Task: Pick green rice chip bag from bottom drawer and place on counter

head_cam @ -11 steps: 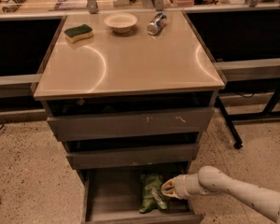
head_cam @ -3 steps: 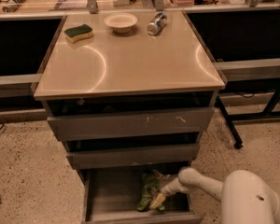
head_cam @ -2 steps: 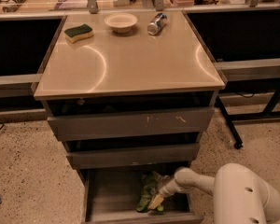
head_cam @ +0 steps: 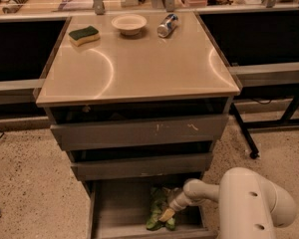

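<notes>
The green chip bag (head_cam: pixel 156 206) lies crumpled on the right of the open bottom drawer (head_cam: pixel 117 208). The gripper (head_cam: pixel 167 214) rests against it, its grip impossible to tell. Above, the glossy tan counter (head_cam: pixel 139 63) holds a sponge (head_cam: pixel 84 35), bowl (head_cam: pixel 129 23) and can (head_cam: pixel 167 25); a speckled floor (head_cam: pixel 25 183) surrounds the cabinet.

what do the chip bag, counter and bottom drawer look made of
Crumpled, shiny green rice chip bag: probably foil or plastic film. Glossy beige counter mirrors light arcs: perhaps laminate. Matte grey bottom drawer: likely painted metal. The pincer is at the bag, inside that drawer.
</notes>
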`<move>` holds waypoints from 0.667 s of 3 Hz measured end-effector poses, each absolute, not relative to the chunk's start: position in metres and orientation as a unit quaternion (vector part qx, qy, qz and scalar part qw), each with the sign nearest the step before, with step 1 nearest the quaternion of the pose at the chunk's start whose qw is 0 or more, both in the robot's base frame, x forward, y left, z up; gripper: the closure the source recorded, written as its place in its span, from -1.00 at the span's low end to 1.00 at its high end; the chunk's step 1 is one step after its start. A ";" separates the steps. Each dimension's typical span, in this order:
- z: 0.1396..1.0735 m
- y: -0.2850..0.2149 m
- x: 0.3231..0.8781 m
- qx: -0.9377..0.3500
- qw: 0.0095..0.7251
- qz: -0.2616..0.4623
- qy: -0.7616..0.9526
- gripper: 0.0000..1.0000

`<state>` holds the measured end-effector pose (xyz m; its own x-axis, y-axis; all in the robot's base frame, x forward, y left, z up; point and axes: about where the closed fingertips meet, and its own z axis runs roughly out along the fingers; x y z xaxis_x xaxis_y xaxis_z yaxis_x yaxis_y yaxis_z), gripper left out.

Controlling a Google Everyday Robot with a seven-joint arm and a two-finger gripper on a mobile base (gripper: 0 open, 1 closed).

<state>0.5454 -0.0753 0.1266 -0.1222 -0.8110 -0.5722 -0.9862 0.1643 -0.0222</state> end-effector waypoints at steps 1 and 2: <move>0.131 -0.075 0.545 -0.619 0.236 0.186 0.726 0.42; 0.157 -0.073 0.541 -0.641 0.248 0.199 0.698 0.90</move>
<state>0.5412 -0.0734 0.1575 -0.0549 -0.7970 -0.6014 -0.9943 0.0986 -0.0400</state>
